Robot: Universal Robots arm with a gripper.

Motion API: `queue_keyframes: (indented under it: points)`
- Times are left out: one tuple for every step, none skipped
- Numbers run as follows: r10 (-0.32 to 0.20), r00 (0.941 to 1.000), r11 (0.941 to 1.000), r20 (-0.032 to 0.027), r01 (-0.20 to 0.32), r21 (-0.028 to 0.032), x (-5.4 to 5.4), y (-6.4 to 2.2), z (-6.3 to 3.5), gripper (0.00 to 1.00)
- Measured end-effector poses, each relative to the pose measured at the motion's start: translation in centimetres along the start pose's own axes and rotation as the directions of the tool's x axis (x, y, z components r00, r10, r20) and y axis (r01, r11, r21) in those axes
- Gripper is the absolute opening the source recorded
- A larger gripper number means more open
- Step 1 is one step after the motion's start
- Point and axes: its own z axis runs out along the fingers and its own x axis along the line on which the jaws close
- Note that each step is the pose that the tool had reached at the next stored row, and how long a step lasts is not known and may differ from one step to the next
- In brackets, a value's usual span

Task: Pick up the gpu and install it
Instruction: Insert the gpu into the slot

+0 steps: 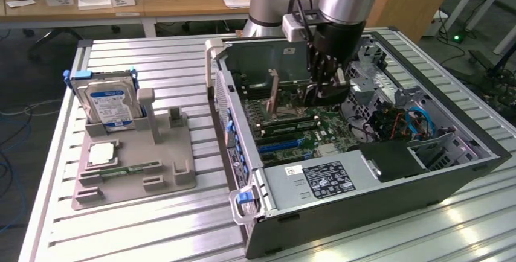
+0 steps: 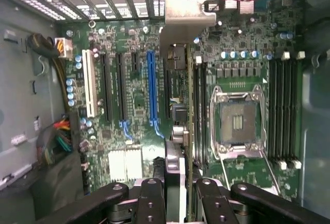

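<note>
On the exterior view's left, a grey tray (image 1: 161, 153) sat on the slatted table (image 1: 145, 57). It carried a hard drive (image 1: 110, 106) standing upright, with a RAM stick (image 1: 133, 170) lying flat nearer the camera. The posts (image 1: 173, 120) just right of the drive stood empty.

Further right lay the open case (image 1: 451, 177), motherboard (image 1: 298, 132) exposed.

Above the board, mid-case, the claw (image 1: 322, 90) hung pointing down, closed narrow on the gpu (image 1: 303, 99). The card was held on edge, its length running toward the case's rear wall.

Right of the claw were the drive cage and blue cables (image 1: 419, 120), untouched.

Wrist view:
- The dark fingers (image 2: 150, 198) clamped the card's near end.
- The gpu (image 2: 178, 131) was seen edge-on, its silver bracket (image 2: 180, 12) reaching toward the rear vent grille.
- The blue slot (image 2: 151, 84) lay bare along its full length, just beside the card's edge.
- The CPU socket (image 2: 237, 123) sat on the card's other side.

Progress, as judged:
- Pick-up was done. The card was off the tray, in hand and inside the case.
- Install was not done. The card looked to hover above the board, close to the blue slot but not seated in it. How high it rode over the slot could not be told.
- The bracket appeared near the rear opening but not yet home.
</note>
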Motion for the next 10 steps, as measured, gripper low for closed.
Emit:
queue_keyframes:
  points:
    - [0.000,1.0000,1.0000,-0.0001,0.000,-0.0001,0.01,0.04,0.11,0.28]
    - [0.000,1.0000,1.0000,-0.0002,0.000,-0.0002,0.01,0.04,0.20,0.28]
    - [0.000,1.0000,1.0000,-0.0004,0.000,-0.0003,0.02,0.05,0.26,0.28]
    - [0.000,1.0000,1.0000,-0.0004,0.000,-0.0002,0.02,0.05,0.33,0.28]
    - [0.000,1.0000,1.0000,-0.0004,0.000,-0.0002,0.03,0.10,0.44,0.28]
    - [0.000,1.0000,1.0000,-0.0006,0.000,-0.0003,0.04,0.27,0.57,0.28]
    - [0.000,1.0000,1.0000,-0.0006,0.000,-0.0004,0.06,0.47,0.69,0.28]
    - [0.000,1.0000,1.0000,-0.0005,0.000,-0.0004,0.07,0.61,0.78,0.28]
    - [0.000,1.0000,1.0000,-0.0006,0.000,-0.0004,0.08,0.78,0.84,0.28]
    - [0.000,1.0000,1.0000,-0.0006,0.000,-0.0004,0.09,0.90,0.90,0.28]
